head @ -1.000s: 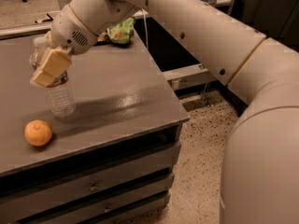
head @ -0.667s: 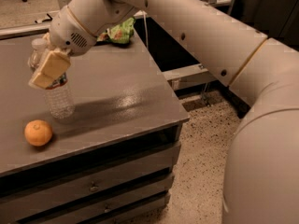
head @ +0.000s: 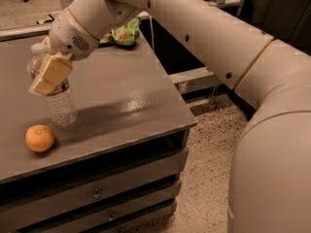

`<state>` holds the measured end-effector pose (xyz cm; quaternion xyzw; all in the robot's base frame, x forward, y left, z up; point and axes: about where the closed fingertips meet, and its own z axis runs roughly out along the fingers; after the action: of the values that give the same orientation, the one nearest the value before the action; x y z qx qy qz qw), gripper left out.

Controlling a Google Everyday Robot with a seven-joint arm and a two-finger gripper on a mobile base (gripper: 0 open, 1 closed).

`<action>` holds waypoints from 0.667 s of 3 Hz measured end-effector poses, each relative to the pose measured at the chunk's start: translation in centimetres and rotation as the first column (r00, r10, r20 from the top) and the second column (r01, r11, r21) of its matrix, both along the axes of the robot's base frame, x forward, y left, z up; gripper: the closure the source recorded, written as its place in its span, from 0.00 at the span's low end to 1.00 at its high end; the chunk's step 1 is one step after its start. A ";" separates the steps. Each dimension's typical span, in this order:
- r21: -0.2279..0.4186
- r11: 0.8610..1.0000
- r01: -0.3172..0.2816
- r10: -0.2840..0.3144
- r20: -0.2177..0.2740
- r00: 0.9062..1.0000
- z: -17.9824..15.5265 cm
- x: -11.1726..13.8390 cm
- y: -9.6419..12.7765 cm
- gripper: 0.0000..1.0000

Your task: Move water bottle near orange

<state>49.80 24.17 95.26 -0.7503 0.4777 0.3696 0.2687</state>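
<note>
Closing from both sides, the hand [head: 48, 76] is gripping the upper half of the water bottle [head: 60, 108], its tan pads pressing against the label band. The bottle is standing nearly upright, its base seemingly resting on the grey worktop [head: 126, 96], just beside the orange [head: 40, 138] lying toward the front edge. A green snack bag [head: 124, 33] is sitting well behind, at the far edge.

The claw [head: 47, 79] was closed on the upper part of the water bottle [head: 60, 108], with 1 tan finger [head: 52, 71] lying slantwise across the bottle's near side. The rounded white wrist [head: 82, 25] sat just above the bottle. From there the thick white arm [head: 194, 30] stretched away from the bottle, then bent downward in 1 broad segment.
</note>
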 end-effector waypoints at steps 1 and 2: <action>-0.016 0.999 -0.034 0.034 0.002 0.999 -0.3 -0.5 0.2 1.00; -0.024 0.999 -0.049 0.049 0.005 0.999 -0.5 -0.8 0.3 1.00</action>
<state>49.05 24.45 94.73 -0.7660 0.4627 0.3683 0.2519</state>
